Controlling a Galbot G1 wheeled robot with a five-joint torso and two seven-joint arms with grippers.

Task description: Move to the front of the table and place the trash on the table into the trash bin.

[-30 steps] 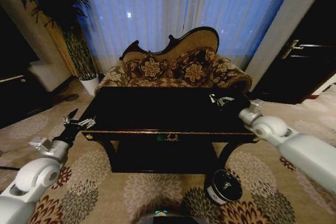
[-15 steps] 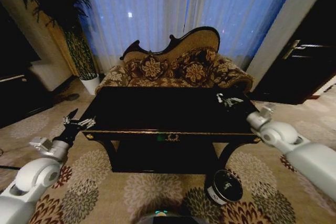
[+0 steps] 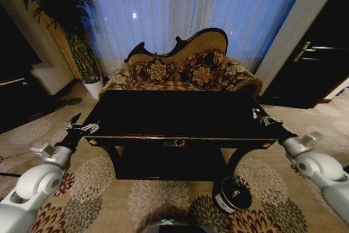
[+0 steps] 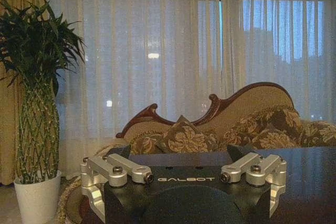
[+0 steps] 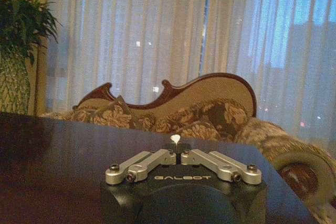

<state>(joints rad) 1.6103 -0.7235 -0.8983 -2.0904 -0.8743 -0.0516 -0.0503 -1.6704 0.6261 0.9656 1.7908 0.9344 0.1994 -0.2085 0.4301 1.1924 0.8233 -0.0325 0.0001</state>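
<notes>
Nearest you, the trash bin [image 3: 233,193] stands on the carpet by the table's [image 3: 174,114] front right leg. Your right gripper [image 3: 263,118], fingers pinched on a white paper bit [image 5: 175,139], sits over the surface's right edge. Your left gripper [image 3: 80,127] hangs spread wide off the left corner.

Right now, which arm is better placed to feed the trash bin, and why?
Right. The right gripper is shut on a white paper bit, and the trash bin stands on that side; the left gripper is open, by the table's opposite corner.
</notes>
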